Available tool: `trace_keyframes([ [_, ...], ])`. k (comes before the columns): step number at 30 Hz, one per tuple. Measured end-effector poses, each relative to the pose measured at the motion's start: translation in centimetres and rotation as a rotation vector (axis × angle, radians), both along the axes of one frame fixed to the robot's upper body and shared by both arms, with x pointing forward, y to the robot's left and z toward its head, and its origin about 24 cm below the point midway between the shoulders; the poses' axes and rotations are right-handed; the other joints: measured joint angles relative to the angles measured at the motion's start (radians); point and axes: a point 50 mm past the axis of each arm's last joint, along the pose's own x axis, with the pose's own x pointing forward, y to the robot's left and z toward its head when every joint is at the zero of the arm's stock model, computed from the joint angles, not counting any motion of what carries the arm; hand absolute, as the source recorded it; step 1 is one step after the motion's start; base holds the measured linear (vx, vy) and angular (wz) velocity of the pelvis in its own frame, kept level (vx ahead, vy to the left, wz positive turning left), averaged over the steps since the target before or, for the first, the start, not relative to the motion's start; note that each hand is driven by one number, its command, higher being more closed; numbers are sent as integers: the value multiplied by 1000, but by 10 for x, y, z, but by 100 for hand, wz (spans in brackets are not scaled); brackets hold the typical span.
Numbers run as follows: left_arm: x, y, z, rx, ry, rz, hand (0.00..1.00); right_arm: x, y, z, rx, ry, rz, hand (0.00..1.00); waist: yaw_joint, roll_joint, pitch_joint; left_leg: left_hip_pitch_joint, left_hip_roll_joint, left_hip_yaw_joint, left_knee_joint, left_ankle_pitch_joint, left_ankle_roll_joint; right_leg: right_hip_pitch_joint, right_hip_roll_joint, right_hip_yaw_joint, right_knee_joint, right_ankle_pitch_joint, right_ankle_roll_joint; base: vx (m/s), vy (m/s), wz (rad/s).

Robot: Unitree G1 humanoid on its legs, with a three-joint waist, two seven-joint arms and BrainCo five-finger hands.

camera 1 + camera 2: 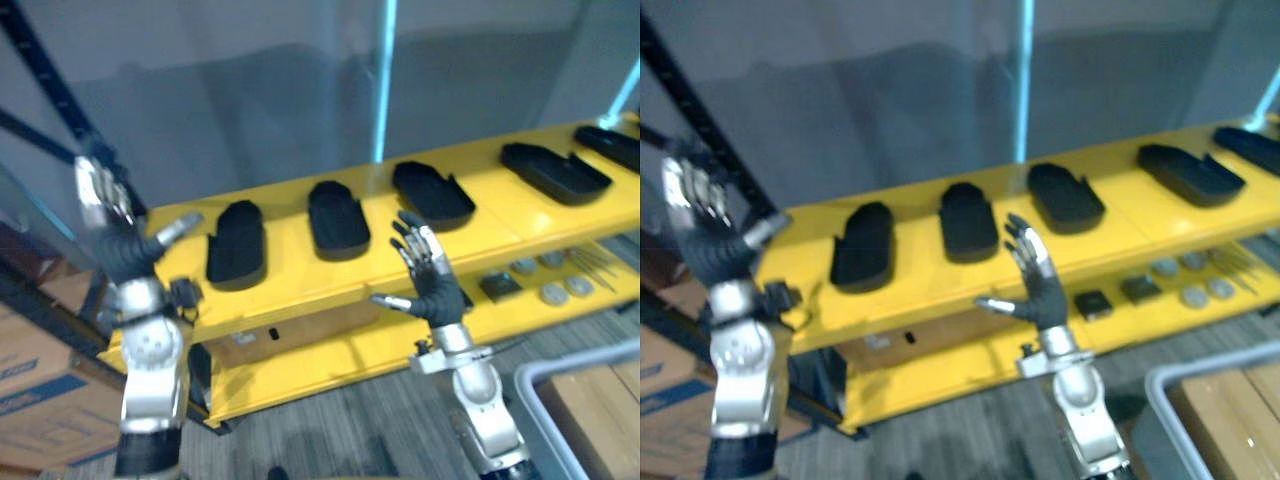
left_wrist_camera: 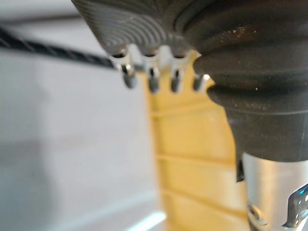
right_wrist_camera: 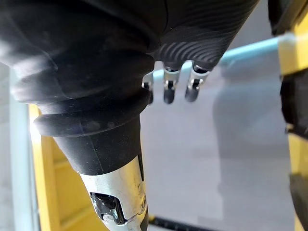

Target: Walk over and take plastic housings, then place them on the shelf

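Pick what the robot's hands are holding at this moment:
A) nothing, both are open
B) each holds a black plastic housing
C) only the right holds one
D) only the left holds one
A: the left hand and the right hand are raised with fingers spread and empty, while the black plastic housings lie in a row on the yellow shelf.
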Motion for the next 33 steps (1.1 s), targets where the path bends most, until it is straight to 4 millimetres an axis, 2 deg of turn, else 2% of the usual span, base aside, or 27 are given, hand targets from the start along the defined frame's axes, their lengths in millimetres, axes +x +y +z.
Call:
trace_keyframes([
  [1,-5,-3,-12,-16,62,-29,0,-2,1,-3,23,13,-8,0,1,2,-12,16,-13,-7,-67,6,0,-2,-3,-3,2,2,4,38,39,28],
  [4,-15,-10,-35,-24,201,-120,0,-4,13,-8,66,46,18,0,8,-32,1,8,-31,-6,-76,14,4,-5,-20,-22,16,0,2,0,75,22],
  [7,-24,-18,-52,21,315,-222,0,-3,19,-9,67,50,44,0,10,-49,-1,10,-40,-9,-76,14,5,-19,-29,-22,51,-9,-6,11,46,6],
  [10,-25,-19,-65,14,403,-247,0,-2,20,-17,41,81,97,0,14,-36,1,13,-34,-9,-76,16,6,-21,-25,-22,59,-12,-2,6,-7,-1],
  [14,-23,-20,-98,-40,576,-213,0,1,38,-28,-91,106,273,0,26,-10,9,13,-17,-10,-76,26,-5,-22,-10,-26,55,-12,-2,17,-27,-4],
  [16,-27,-17,-127,-87,703,-153,0,9,50,-37,-164,130,334,0,44,-9,9,6,-3,-27,-76,34,-6,-18,5,-46,53,-11,-2,32,-59,13],
  [19,-32,-16,-155,-89,819,-87,0,24,50,-42,-218,149,349,0,63,-17,10,-25,3,-72,-76,53,-7,-16,16,-95,55,-10,-3,38,-58,47],
  [20,-40,-14,-176,-74,899,-45,0,32,51,-46,-261,164,373,0,85,-27,18,-28,5,-97,-76,54,-9,4,18,-117,46,-8,-1,41,-23,38],
  [22,-52,-11,-197,-64,984,0,0,38,54,-50,-297,181,400,0,102,-45,28,-23,3,-123,-76,55,-10,35,22,-148,39,-5,3,49,-37,48],
  [23,-59,-9,-207,-38,1025,26,0,42,55,-51,-314,189,410,0,122,-56,30,-23,4,-134,-76,55,-10,45,25,-164,38,-8,-1,46,-46,40],
  [26,-70,-7,-218,-8,1065,60,0,52,63,-52,-329,198,430,0,155,-66,41,-21,3,-155,-76,56,-11,60,31,-177,38,-11,-6,13,-30,21],
  [29,-73,-8,-221,11,1072,62,0,65,68,-44,-340,179,415,0,157,-52,81,-22,3,-171,-74,57,-12,61,31,-188,60,-27,-16,-60,-15,14],
  [32,-63,-6,-218,16,1044,69,0,86,68,-16,-378,81,345,0,170,-28,172,-69,19,-176,-69,70,-11,-28,25,-183,158,-68,-21,-174,3,3],
  [33,-57,-4,-215,15,1023,74,0,95,65,-1,-395,27,300,0,172,-21,222,-94,22,-178,-69,71,-11,-68,16,-182,206,-82,-23,-178,10,10],
])
